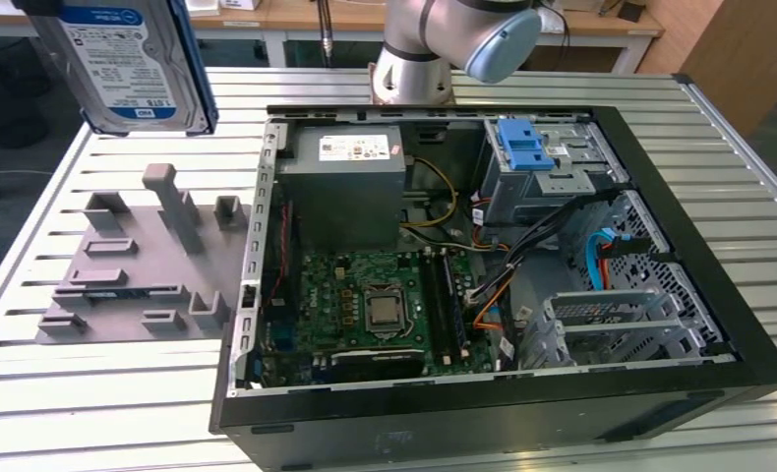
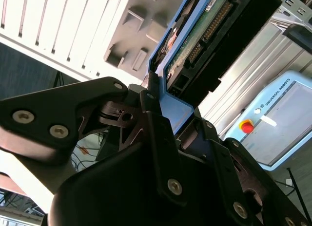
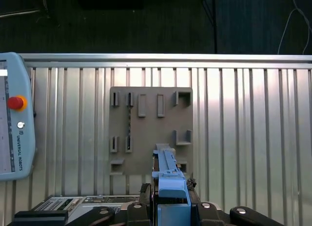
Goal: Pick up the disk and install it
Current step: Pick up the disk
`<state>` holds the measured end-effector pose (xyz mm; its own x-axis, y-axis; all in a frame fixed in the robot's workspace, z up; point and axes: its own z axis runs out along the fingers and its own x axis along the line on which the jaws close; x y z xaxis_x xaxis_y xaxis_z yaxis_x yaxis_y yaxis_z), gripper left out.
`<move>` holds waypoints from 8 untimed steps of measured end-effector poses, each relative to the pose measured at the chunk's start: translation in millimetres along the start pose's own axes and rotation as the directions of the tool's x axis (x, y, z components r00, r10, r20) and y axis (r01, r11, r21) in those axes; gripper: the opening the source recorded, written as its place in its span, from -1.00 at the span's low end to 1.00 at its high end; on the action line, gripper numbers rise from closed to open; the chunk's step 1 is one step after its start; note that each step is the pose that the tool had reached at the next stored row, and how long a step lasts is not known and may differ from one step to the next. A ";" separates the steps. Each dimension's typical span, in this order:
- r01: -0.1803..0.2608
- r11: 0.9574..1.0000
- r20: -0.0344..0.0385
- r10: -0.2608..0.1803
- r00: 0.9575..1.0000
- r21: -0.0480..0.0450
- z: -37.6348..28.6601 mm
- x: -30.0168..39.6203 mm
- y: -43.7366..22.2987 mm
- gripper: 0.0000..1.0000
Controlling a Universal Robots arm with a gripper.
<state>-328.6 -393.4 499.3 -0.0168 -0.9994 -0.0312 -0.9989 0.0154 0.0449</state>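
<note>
The disk hangs upright in the air at the exterior view's upper left, above the slatted table and the grey fixture plate; its blue-and-white label faces the camera. My gripper is shut on the disk, which appears edge-on with its blue rail between the black fingers. In the second wrist view the gripper clamps the disk's blue rail, and the disk's green circuit-board side extends away from the fingers.
An open computer case lies on the table, with a grey power-supply box, a motherboard and a blue latch on a metal drive cage. A teach pendant rests at the table's edge. The arm's base stands behind the case.
</note>
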 end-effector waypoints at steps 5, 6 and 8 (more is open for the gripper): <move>0.000 1.000 0.000 0.000 1.000 0.000 -0.2 0.8 -3.1 -0.26; 0.000 1.000 0.000 0.000 1.000 0.000 -0.2 1.0 -3.7 -0.26; 0.000 1.000 0.000 0.000 1.000 0.000 -0.3 1.3 -4.7 -0.26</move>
<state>-323.9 -394.8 499.3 -0.0168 -0.9994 -0.0312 -0.9989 0.0154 0.0450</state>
